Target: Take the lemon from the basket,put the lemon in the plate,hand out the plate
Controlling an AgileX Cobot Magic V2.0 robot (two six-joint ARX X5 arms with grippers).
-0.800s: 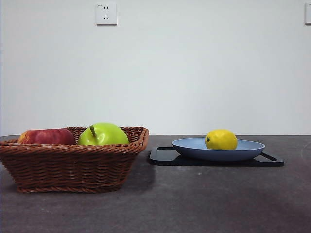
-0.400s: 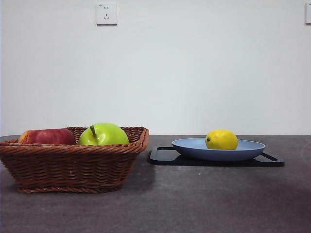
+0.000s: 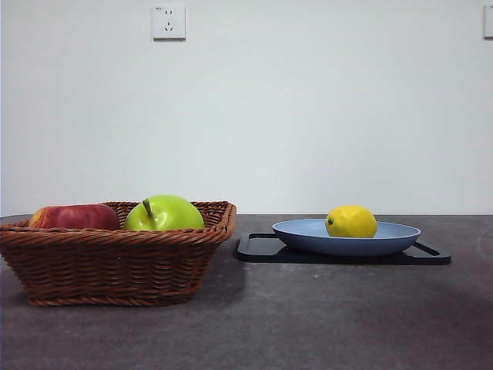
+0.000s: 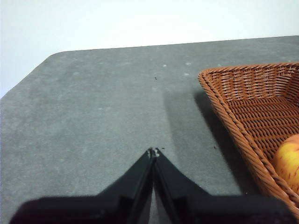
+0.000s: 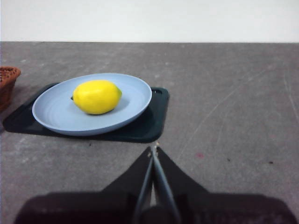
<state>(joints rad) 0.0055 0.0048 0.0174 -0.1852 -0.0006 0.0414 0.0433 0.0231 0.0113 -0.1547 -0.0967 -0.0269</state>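
Observation:
The yellow lemon (image 3: 350, 221) lies in the light-blue plate (image 3: 304, 236), which rests on a flat black tray (image 3: 259, 249) right of the basket. The right wrist view shows the lemon (image 5: 96, 96) in the plate (image 5: 135, 100) too. The brown wicker basket (image 3: 115, 266) stands at the left; its corner shows in the left wrist view (image 4: 243, 116). My right gripper (image 5: 153, 148) is shut and empty, back from the plate above the table. My left gripper (image 4: 153, 151) is shut and empty, beside the basket. Neither gripper shows in the front view.
A green apple (image 3: 164, 213) and a red apple (image 3: 75, 216) lie in the basket; the red apple also shows in the left wrist view (image 4: 288, 161). The dark grey table (image 3: 323, 316) stretches in front. A white wall with a socket (image 3: 168, 21) stands behind.

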